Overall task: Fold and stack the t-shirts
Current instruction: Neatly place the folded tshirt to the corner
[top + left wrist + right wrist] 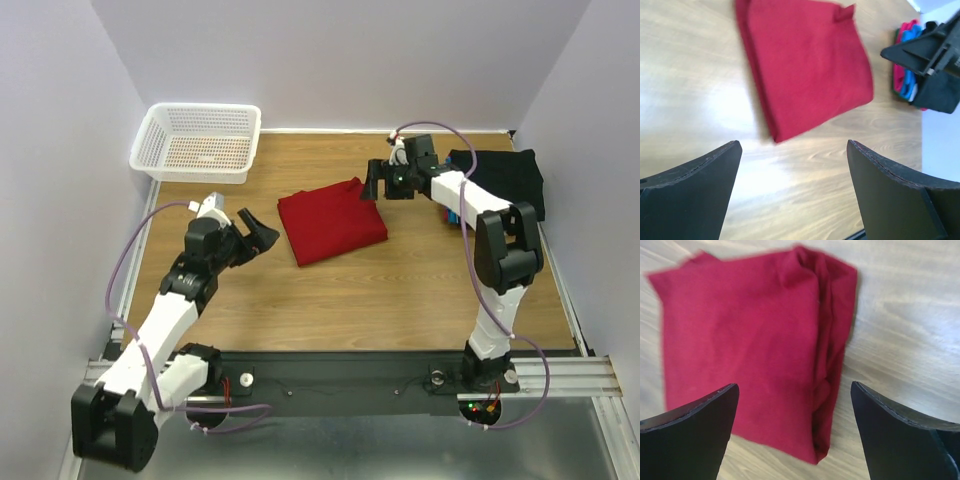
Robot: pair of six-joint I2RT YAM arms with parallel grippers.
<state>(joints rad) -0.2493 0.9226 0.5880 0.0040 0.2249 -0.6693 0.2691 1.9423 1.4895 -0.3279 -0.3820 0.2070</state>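
T-shirt [331, 226], red, folded, long axis seemingly left-right, left fingers [690, 195], right fingers [690, 435] both wide, empty.

Bright even light; wrist views slightly blurred.

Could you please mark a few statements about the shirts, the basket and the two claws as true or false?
1. The red shirt lies folded on the table. True.
2. The white basket holds a shirt. False: nothing lies in it.
3. The left claw and the right claw are both open and hold nothing. True.
4. The pile of folded shirts sits at the left side of the table. False: it sits at the right side, with a black one on top.
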